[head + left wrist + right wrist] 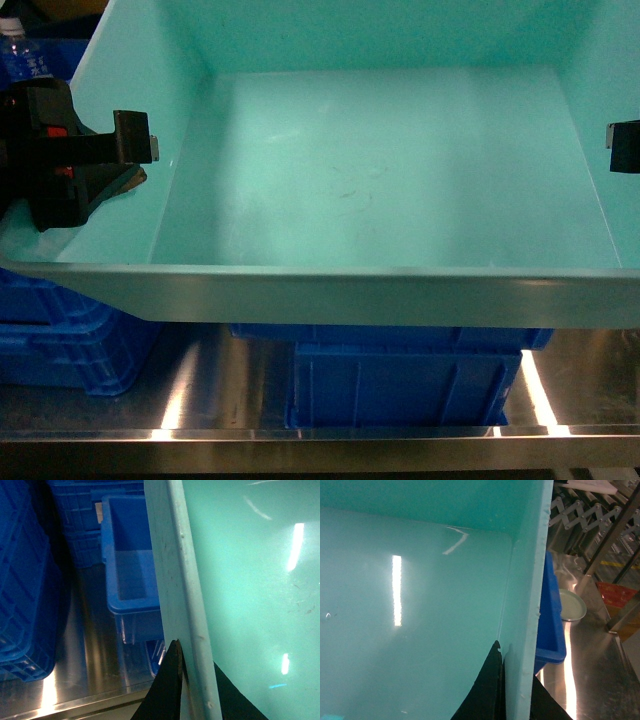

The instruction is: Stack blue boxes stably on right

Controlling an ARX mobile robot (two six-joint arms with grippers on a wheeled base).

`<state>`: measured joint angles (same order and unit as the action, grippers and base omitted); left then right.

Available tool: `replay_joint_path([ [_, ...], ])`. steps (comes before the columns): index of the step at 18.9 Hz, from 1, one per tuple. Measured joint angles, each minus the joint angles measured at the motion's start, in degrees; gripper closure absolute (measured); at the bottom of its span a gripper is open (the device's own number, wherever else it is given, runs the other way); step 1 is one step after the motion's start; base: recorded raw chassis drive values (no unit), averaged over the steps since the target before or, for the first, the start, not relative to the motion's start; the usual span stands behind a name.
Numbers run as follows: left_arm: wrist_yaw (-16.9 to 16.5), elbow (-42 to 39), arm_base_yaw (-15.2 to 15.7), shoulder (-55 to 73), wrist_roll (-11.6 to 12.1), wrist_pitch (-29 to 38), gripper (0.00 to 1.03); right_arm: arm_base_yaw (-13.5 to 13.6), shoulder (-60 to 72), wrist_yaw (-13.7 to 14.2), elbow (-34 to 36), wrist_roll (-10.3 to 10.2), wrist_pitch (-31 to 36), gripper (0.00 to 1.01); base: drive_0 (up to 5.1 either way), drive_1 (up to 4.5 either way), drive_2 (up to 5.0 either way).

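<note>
One of the blue boxes, a light turquoise tub [380, 180], hangs raised close to the head camera and fills most of that view, its inside empty. My left gripper [140, 150] is shut on its left wall, one finger inside and one outside. The left wrist view shows that wall's rim [175, 580] pinched in the left gripper [195, 655]. My right gripper [623, 147] is shut on the right wall at the view's edge. In the right wrist view the right gripper [517, 662] clamps the tub's wall [530, 580].
A dark-blue ribbed crate [400, 385] stands on the steel table [200, 400] right under the tub; more dark-blue crates [60, 340] sit at the left. An open dark-blue crate [130, 570] lies beside the left wall. A white bowl [571, 605] and a roller conveyor [585, 510] are at the right.
</note>
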<state>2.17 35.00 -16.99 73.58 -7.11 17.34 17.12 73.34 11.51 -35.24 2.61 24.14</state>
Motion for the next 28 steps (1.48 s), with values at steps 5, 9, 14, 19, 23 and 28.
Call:
replay_joint_path([
  [5, 0.0, 0.0, -0.1, 0.0, 0.0, 0.3, 0.98, -0.1, 0.0, 0.0, 0.0, 0.0, 0.2, 0.99, 3.9, -1.99, -2.0],
  [9, 0.1, 0.0, -0.3, 0.0, 0.0, 0.2, 0.98, -0.3, 0.0, 0.0, 0.1, 0.0, 0.1, 0.99, 0.0, 1.06, -1.0],
  [14, 0.1, -0.1, 0.0, -0.3, 0.0, 0.1, 0.98, -0.3, 0.0, -0.2, 0.1, 0.0, 0.2, 0.99, 0.1, 4.25, -4.1],
  [19, 0.1, -0.1, 0.0, -0.3, 0.0, 0.1, 0.98, -0.3, 0.0, -0.2, 0.1, 0.0, 0.2, 0.99, 0.0, 4.18, -4.2],
  [23, 0.1, -0.1, 0.0, -0.3, 0.0, 0.3, 0.98, -0.3, 0.0, -0.2, 0.1, 0.0, 0.3, 0.99, -0.1, 4.08, -4.3],
  [28, 0.0, -0.1, 0.0, -0.1, 0.0, 0.2, 0.98, -0.3, 0.0, -0.2, 0.1, 0.0, 0.3, 0.99, -0.1, 3.07, -3.2],
])
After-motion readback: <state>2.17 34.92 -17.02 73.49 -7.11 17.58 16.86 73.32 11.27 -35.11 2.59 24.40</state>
